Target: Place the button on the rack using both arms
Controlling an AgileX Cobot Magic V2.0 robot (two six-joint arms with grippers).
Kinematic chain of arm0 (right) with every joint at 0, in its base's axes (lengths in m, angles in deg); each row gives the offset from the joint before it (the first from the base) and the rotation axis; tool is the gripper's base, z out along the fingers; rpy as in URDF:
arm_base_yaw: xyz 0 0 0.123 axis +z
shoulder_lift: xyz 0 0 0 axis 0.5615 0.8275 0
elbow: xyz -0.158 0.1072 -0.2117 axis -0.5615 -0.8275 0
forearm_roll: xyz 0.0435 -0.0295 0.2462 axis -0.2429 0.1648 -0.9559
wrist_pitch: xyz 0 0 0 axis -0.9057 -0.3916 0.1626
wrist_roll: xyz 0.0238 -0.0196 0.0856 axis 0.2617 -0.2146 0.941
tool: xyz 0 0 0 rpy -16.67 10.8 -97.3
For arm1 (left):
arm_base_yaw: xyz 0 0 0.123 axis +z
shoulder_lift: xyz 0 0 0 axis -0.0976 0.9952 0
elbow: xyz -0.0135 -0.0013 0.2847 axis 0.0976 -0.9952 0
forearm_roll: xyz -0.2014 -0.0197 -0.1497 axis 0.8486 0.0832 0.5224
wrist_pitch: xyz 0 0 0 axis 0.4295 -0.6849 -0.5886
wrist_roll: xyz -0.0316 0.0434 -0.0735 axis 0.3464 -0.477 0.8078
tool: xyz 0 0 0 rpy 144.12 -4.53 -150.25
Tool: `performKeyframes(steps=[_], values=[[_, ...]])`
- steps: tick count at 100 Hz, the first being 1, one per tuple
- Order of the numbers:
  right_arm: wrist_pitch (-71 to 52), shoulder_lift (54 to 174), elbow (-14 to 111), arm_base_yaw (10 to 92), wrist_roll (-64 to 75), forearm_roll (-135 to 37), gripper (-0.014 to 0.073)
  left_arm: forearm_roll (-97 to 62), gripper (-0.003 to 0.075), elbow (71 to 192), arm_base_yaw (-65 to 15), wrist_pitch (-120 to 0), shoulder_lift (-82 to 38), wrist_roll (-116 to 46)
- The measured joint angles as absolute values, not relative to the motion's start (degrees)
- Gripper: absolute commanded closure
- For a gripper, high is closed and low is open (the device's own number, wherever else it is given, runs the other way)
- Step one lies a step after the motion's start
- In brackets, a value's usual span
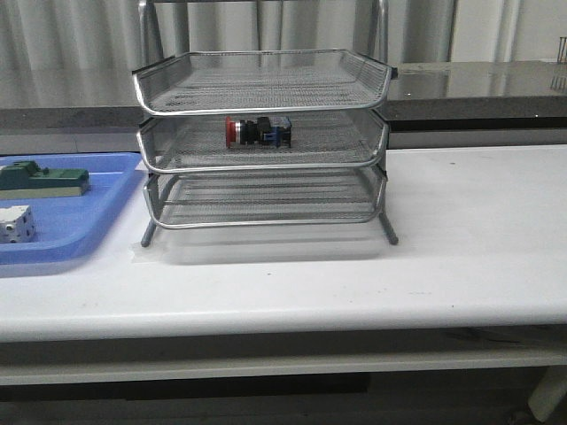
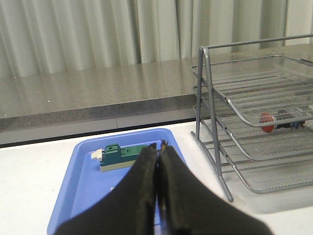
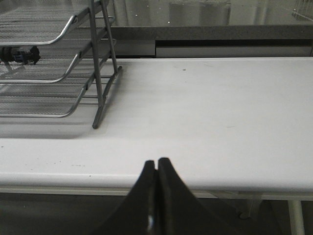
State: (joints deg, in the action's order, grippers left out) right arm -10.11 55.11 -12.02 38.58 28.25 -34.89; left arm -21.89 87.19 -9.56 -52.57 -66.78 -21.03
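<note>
Both tools sit closest to their wrist cameras, the left tool and right tool each pinched together on nothing. At centre frame in the front view, the button lies on its side in the middle tray of the wire-mesh rack, red cap pointing left. At left on the white surface, a blue bin holds a green block and a white dotted cube

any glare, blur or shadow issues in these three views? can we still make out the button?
Front view: soft overall, dark countertop glossy, red-capped push-button readable through the silver wire-mesh rack. Left wrist view: button blurred behind mesh, shut left gripper fills foreground. Right wrist view: rack shadow on white table, shut right gripper dark.
</note>
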Motion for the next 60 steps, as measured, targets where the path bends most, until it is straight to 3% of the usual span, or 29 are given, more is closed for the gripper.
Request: performKeyframes(steps=[60], values=[[-7.3, 55.1, -13.8, 38.6, 28.3, -34.8, 0.0651, -21.9, 0.0741, 87.2, -9.6, -52.6, -66.8, -21.0]])
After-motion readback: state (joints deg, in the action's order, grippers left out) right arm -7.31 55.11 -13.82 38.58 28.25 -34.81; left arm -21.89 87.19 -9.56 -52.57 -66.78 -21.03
